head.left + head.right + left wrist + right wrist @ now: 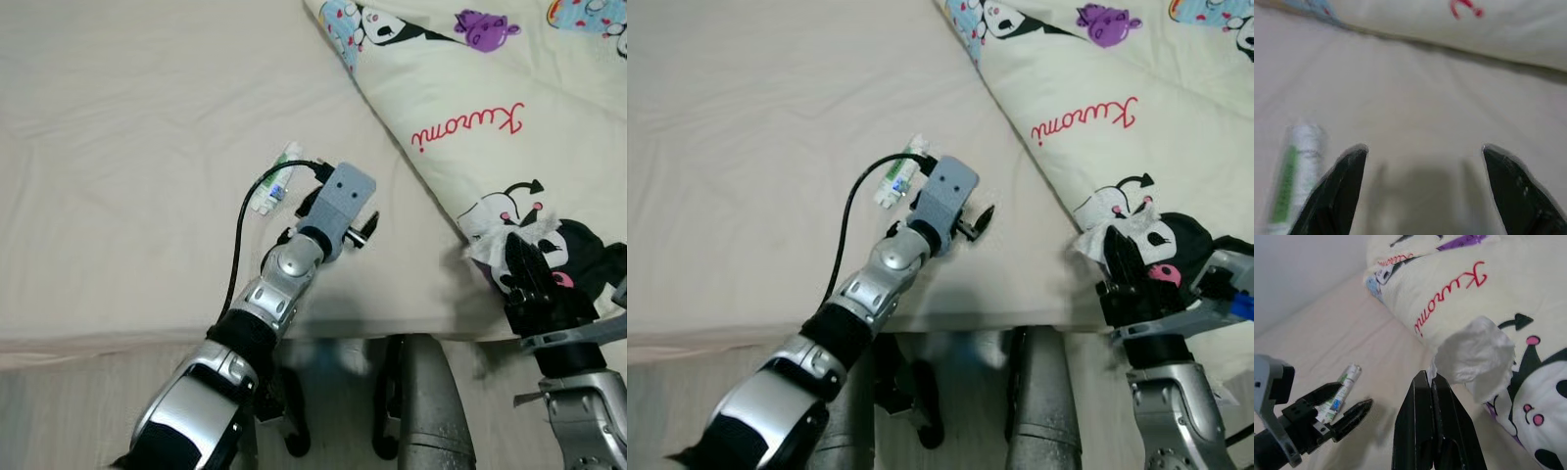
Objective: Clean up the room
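White crumpled tissue [1474, 360] sits pinched in our right gripper [1431, 382], whose fingers are closed on it near the bed's [118, 196] front edge, over the printed blanket [490, 108], likely lifted for disposal. Our left gripper [1422, 191] hovers with fingers spread over the sheet, the small tube [274, 182] lying just beside its left finger, not between them.

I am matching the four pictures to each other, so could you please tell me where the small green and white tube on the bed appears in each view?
Left eye view: the tube lies on the bed sheet, just beyond the left gripper.
Right eye view: centre, same spot.
Left wrist view: beside the gripper's open jaws.
Right wrist view: past the left gripper.
Shared landmark: the red lettering on the blanket.
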You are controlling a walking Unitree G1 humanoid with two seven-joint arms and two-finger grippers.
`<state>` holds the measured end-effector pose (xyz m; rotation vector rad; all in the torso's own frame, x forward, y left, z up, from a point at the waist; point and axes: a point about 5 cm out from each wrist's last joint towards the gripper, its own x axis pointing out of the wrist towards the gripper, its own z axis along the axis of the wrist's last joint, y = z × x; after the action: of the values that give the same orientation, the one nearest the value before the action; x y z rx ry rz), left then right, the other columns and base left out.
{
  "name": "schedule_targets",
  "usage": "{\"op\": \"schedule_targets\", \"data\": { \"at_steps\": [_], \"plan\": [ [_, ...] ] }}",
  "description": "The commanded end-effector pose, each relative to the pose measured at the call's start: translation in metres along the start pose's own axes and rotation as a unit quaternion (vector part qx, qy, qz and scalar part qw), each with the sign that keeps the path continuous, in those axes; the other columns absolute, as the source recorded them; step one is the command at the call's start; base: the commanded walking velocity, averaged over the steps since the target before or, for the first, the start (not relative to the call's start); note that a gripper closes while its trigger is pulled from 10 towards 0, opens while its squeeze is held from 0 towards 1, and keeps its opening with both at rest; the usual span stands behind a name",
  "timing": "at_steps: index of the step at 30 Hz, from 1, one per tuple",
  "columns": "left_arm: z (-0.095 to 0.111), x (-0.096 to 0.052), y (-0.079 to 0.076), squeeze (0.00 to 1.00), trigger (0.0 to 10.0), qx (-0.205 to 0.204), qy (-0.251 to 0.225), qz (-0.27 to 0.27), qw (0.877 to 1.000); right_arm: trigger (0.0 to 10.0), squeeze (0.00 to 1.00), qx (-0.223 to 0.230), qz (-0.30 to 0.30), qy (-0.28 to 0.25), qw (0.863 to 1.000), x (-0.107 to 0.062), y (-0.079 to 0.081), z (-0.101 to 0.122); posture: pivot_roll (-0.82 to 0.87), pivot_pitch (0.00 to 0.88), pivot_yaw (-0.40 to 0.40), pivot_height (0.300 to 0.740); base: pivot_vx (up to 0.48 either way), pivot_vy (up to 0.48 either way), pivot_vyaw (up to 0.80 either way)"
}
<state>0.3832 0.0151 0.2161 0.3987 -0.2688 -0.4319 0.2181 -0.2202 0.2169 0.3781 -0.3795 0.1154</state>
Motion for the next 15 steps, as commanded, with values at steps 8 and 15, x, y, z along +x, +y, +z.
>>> {"op": "schedule_targets", "data": {
  "at_steps": [8,15],
  "plan": [
    [-0.039,-0.008,0.044,0.00,10.0,0.043,0.088,0.114,0.989,0.0,0.00,0.021,0.020,0.028,0.999,-0.010,0.024,0.007,-0.31,0.618,0.135,0.601,0.000,0.000,0.00],
    [-0.058,-0.019,0.068,0.00,10.0,0.016,0.148,0.170,0.974,0.0,0.00,0.023,0.021,0.032,0.999,-0.017,0.034,0.017,-0.35,0.660,0.125,0.601,0.000,0.000,0.00]
  ]
}}
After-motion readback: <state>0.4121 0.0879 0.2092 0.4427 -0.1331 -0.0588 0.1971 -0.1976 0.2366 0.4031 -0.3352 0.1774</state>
